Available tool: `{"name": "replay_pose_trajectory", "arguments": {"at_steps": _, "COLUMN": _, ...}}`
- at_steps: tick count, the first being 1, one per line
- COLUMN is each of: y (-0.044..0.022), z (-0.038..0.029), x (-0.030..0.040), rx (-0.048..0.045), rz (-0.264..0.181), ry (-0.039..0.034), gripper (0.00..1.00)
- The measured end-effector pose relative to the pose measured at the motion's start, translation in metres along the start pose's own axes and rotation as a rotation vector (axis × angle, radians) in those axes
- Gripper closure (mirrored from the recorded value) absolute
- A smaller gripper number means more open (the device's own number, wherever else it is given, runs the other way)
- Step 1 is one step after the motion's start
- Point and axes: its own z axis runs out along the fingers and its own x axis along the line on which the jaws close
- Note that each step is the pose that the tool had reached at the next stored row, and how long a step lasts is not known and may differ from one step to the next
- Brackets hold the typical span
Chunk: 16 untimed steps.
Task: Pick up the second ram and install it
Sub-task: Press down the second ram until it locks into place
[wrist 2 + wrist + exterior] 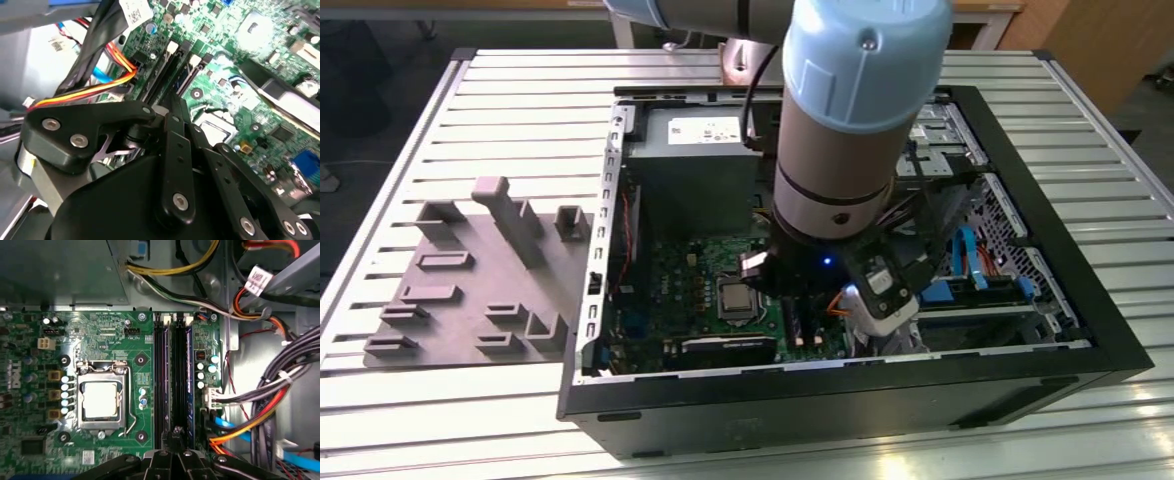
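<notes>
Gripper (175,107): matt black plastic-looking links with bright metal screws.
Motherboard (100,340): glossy green board beyond the fingertips.
Memory slots (167,380): smooth black plastic, just ahead of the fingertips.
Case (854,385): matt black frame, dull grey metal inside.
Table (520,90): ribbed, satin metal.
Fixture (467,280): matt grey plastic.

Workshop: slatted aluminium bench (520,90), opened computer case (1067,330).

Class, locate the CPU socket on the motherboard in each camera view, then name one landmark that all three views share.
Exterior view: the CPU socket sits mid-motherboard, to the exterior view's left of the arm.
Second wrist view: the socket lies just beyond the black linkage.
First wrist view: the socket lies alongside the slots.
Shared landmark: the black memory slots next to it.
</notes>
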Motion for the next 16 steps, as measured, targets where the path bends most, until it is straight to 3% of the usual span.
{"name": "replay_pose_trajectory", "arguments": {"at_steps": 6, "y": 0.0010, "z": -0.0187, "x": -0.0007, "rx": 0.0000, "rz": 0.000, "ry": 0.0000, "gripper": 0.89}}
{"name": "replay_pose_trajectory", "arguments": {"at_steps": 12, "y": 0.0022, "z": -0.0196, "x": -0.0008, "rx": 0.0003, "rz": 0.000, "ry": 0.0001, "gripper": 0.89}}
{"name": "replay_pose_trajectory", "arguments": {"at_steps": 16, "y": 0.0129, "z": -0.0189, "x": -0.0004, "rx": 0.0000, "rz": 0.000, "ry": 0.0000, "gripper": 0.89}}
